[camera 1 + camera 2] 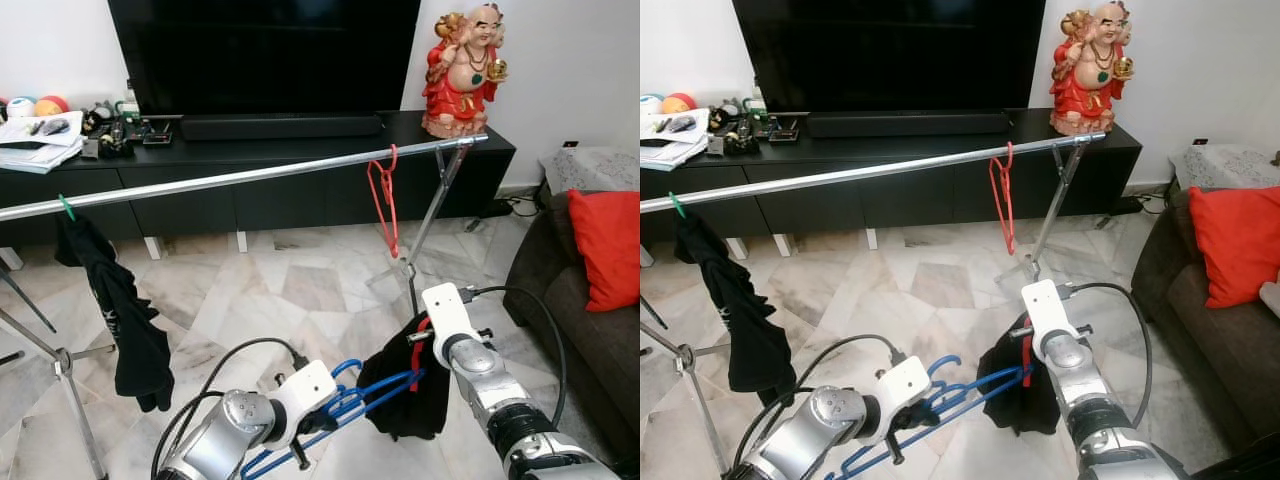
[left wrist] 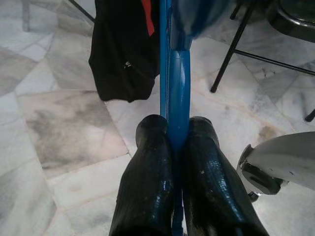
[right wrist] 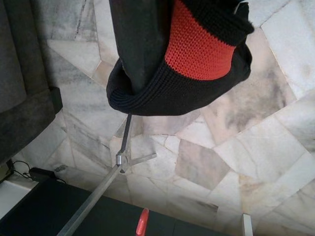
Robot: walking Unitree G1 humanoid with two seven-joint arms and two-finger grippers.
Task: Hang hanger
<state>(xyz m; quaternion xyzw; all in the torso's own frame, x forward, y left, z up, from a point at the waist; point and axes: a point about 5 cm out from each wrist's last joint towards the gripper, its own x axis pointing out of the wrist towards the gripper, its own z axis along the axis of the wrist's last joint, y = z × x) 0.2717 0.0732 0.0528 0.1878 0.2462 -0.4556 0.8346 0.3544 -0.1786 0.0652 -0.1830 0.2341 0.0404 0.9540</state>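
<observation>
A silver clothes rail [image 1: 250, 177] runs across the room in front of me. An empty red hanger [image 1: 385, 200] hangs near its right end. At its left end a black garment [image 1: 125, 320] hangs from a green hook [image 1: 66, 208]. Low in front, my left gripper [image 2: 176, 132] is shut on a blue hanger [image 1: 375, 398], whose bar reaches right toward a black garment with a red knit band [image 3: 197, 49]. My right gripper [image 1: 420, 350] is shut on that garment [image 1: 405, 395], which hangs below the rail's right end and covers its fingers.
The rack's right post [image 1: 430, 215] and left tripod legs [image 1: 60, 370] stand on the marble floor. Behind the rail are a black TV console [image 1: 300, 190] and a red statue [image 1: 463, 70]. A dark sofa with a red cushion [image 1: 605, 245] sits close on the right.
</observation>
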